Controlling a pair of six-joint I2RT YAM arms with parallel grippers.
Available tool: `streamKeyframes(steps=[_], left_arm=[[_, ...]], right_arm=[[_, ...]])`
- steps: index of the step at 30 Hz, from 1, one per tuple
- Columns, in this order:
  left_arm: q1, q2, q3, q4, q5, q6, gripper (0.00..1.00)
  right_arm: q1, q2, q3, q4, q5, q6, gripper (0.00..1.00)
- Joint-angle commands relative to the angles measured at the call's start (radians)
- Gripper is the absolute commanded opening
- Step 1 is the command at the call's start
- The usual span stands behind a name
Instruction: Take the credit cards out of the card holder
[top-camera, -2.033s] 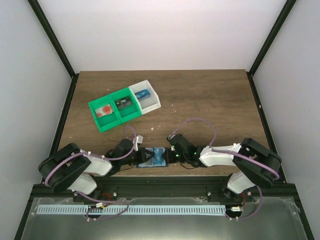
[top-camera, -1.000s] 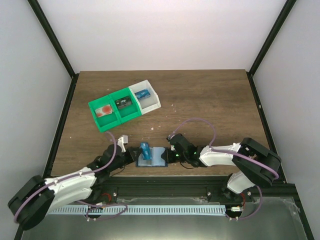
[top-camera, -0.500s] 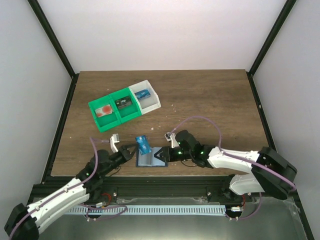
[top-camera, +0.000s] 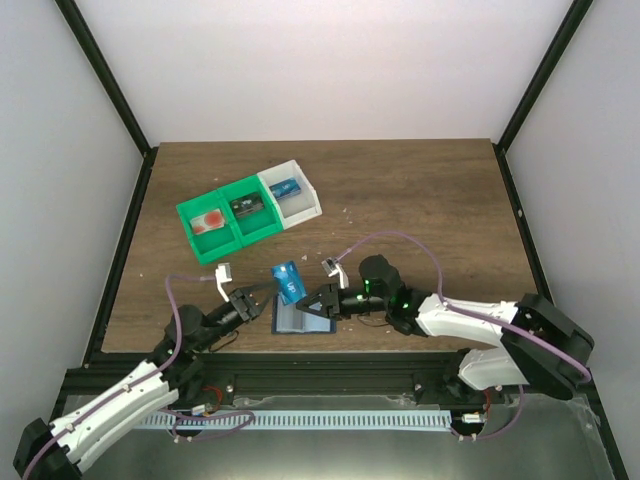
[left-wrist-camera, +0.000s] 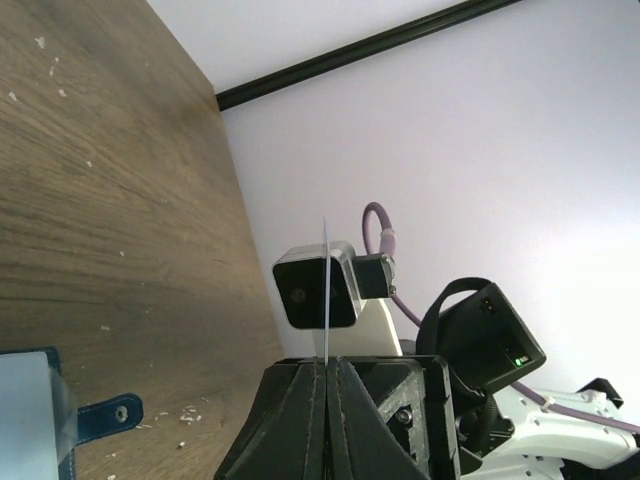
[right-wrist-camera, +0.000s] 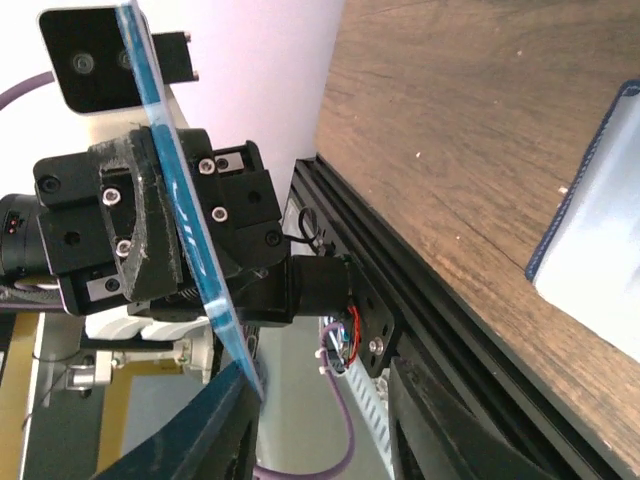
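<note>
The card holder (top-camera: 298, 319) lies open on the table near the front edge, its pale inside up; its navy tab (left-wrist-camera: 106, 415) shows in the left wrist view. My left gripper (top-camera: 266, 292) is shut on a blue credit card (top-camera: 288, 280), held tilted in the air just above and left of the holder. That card is a thin edge-on line (left-wrist-camera: 325, 290) in the left wrist view and a blue strip (right-wrist-camera: 172, 195) in the right wrist view. My right gripper (top-camera: 318, 301) hovers open over the holder's right side, nothing between its fingers (right-wrist-camera: 228, 432).
At the back left stand a green tray (top-camera: 222, 238) with two compartments and a white tray (top-camera: 303, 208), each compartment holding a card. The black frame rail (right-wrist-camera: 420, 290) runs along the table's near edge, close to the holder.
My left gripper has lifted the blue card up and left, out of the holder. My right gripper has opened, let go of the holder and shifted left.
</note>
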Motion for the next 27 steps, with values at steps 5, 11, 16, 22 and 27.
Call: streamKeyframes(steps=[5, 11, 16, 22, 27], left_arm=[[0.003, 0.035, -0.076, 0.095, 0.057, -0.016, 0.00], [0.002, 0.059, -0.082, 0.119, 0.066, -0.020, 0.00], [0.002, 0.062, -0.082, 0.117, 0.070, -0.019, 0.00], [0.002, 0.069, -0.086, 0.114, 0.081, -0.010, 0.00], [0.002, 0.071, -0.087, 0.112, 0.080, -0.009, 0.00]], right_arm=[[-0.006, 0.005, -0.009, 0.128, -0.046, 0.023, 0.21], [-0.009, -0.026, -0.014, 0.147, -0.035, 0.022, 0.27], [-0.011, -0.034, -0.021, 0.175, -0.033, 0.033, 0.27], [-0.026, -0.043, -0.065, 0.272, -0.051, 0.075, 0.25], [-0.029, -0.058, -0.064, 0.269, -0.051, 0.084, 0.35]])
